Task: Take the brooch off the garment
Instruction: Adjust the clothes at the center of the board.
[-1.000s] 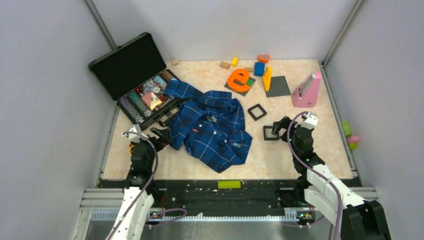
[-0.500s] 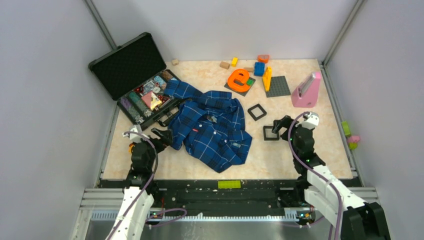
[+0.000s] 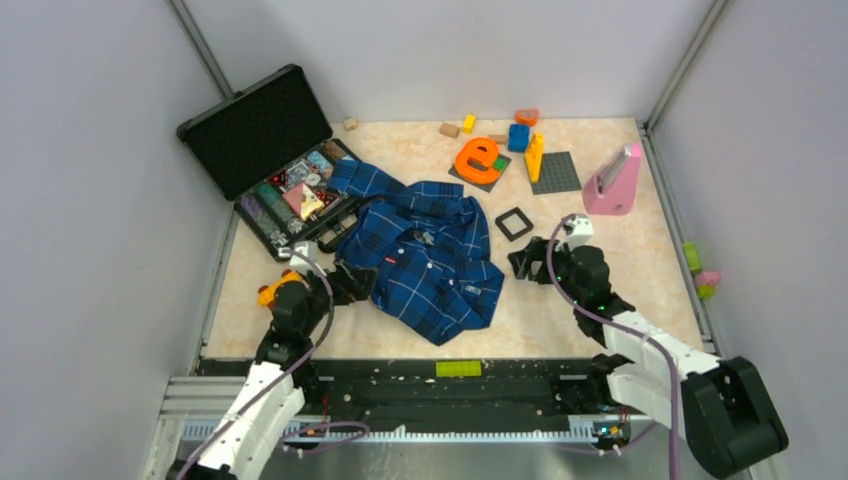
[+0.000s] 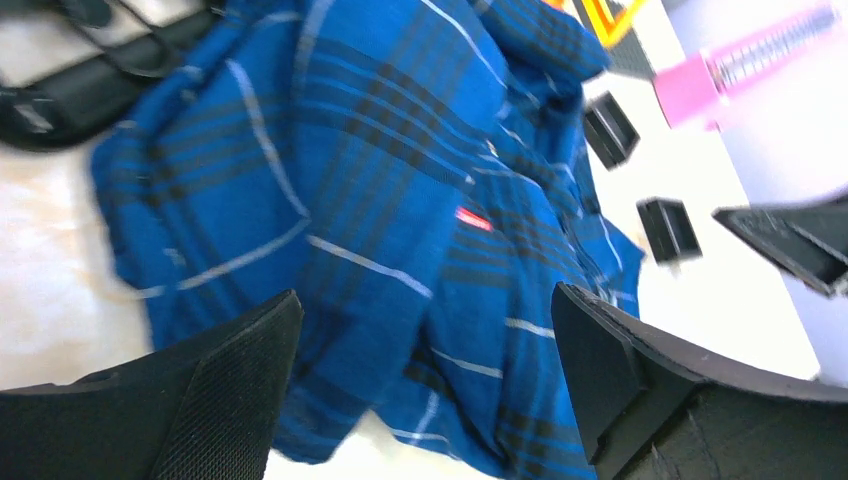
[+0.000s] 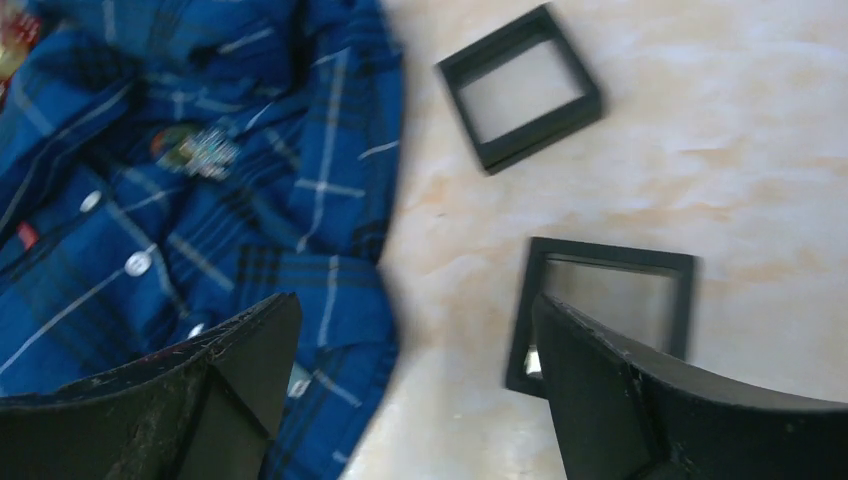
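On the garment (image 3: 420,280), left of its row of buttons (image 5: 135,262), a small red tag (image 4: 472,218) is sewn; its writing is too blurred to read. Further right and back lies a big orange letter "e" (image 3: 478,158), the only character that reads.

At far left an open black case (image 3: 262,130) holds small colourful pieces, and a sleeve of the garment reaches its near rim. The left gripper (image 3: 350,282) hangs at the garment's left edge. Its jaws are wide apart and hold nothing; its wrist view shows cloth between them. Up from the buttons a glinting silvery ornament (image 5: 205,150) with an orange-green patch sits on the cloth. Right of the garment lie two hollow black square frames: the far frame (image 3: 514,223) in the open, the near frame (image 5: 600,310) under the right gripper (image 3: 522,262) and partly behind its finger. That gripper's jaws are also spread and empty, just off the garment's right edge. Toy blocks (image 3: 520,135) and a pink stand (image 3: 612,180) sit at the back right.

The brooch (image 3: 470,290) lies on the garment's right part, well in from its right edge, between the two grippers and closer to the left one. From above it is a small round silvery-grey spot with a darker middle, on dark blue plaid crossed by thin pale lines; the right wrist view shows it clearly
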`<state>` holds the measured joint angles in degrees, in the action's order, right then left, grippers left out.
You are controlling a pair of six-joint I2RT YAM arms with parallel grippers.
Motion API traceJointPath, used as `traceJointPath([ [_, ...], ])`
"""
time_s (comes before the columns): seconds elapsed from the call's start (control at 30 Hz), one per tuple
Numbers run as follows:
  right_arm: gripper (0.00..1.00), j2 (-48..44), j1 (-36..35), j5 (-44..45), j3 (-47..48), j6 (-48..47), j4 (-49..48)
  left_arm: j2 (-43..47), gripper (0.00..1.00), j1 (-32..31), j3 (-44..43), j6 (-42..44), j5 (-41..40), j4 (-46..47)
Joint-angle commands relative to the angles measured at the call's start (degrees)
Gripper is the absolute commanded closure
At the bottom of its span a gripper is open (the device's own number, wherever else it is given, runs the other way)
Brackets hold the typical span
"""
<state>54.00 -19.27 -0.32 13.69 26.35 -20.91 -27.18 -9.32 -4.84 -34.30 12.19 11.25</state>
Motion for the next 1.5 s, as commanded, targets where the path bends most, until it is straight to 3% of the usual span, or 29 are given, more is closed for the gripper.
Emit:
traceJointPath([
  [0.0, 0.12, 4.9, -5.7, -6.4, 5.1, -5.3, -6.0, -2.7, 0.02, -9.0, -4.6, 3.6, -3.7, 4.7],
  [0.13, 0.25, 9.5, -7.6, -7.5, 7.6, -6.8, -5.1, -9.3, 0.06, -15.6, -10.0, 2.8, -6.8, 0.5],
  [0.37, 0.25, 16.6, -11.4, -1.0, 13.3, -8.0, 2.5, -21.3, 0.08, -23.6, -18.8, 3.0, -10.1, -7.6],
  [0.5, 0.28, 20.3, -11.6, -2.3, 15.3, -7.8, 4.0, -24.7, 0.04, -24.1, -23.2, 3.3, -18.8, -13.9],
  [0.63, 0.28, 22.5, -14.3, -0.6, 16.8, -9.6, 5.4, -31.1, 0.02, -22.7, -33.9, 4.1, -30.5, -25.2],
  [0.8, 0.31, 27.4, -16.5, 2.4, 19.9, -10.3, 8.5, -33.8, 0.02, -22.5, -37.5, 10.8, -31.9, -23.7],
  [0.93, 0.34, 31.3, -17.2, 3.3, 22.3, -10.4, 10.7, -41.1, 0.02, -22.2, -42.2, 10.8, -34.7, -28.5],
  [0.97, 0.38, 31.9, -17.5, 3.7, 22.7, -10.6, 11.1, -42.4, 0.02, -22.2, -42.8, 10.7, -34.8, -28.8],
  [1.13, 0.73, 32.5, -18.8, 5.3, 24.3, -11.8, 13.0, -46.2, 0.02, -20.7, -43.0, 10.3, -32.4, -26.0],
  [1.27, 1.00, 29.2, -18.9, 7.2, 22.7, -11.5, 12.3, -48.9, 0.02, -15.9, -42.6, 6.2, -28.7, -24.7],
  [1.3, 1.00, 27.7, -18.9, 8.5, 22.1, -10.8, 12.2, -48.6, 0.06, -14.2, -41.2, 5.5, -25.4, -22.6],
  [1.37, 1.00, 23.9, -18.9, 11.4, 19.9, -10.1, 10.9, -46.9, 0.23, -10.9, -37.8, 4.4, -19.2, -17.8],
  [1.43, 1.00, 19.4, -18.9, 15.1, 17.7, -9.5, 10.1, -44.3, 0.49, -9.4, -35.2, 4.0, -17.3, -14.9],
  [1.47, 1.00, 17.2, -18.8, 16.7, 16.6, -9.2, 9.8, -43.0, 0.72, -9.2, -34.4, 4.0, -18.6, -14.7],
])
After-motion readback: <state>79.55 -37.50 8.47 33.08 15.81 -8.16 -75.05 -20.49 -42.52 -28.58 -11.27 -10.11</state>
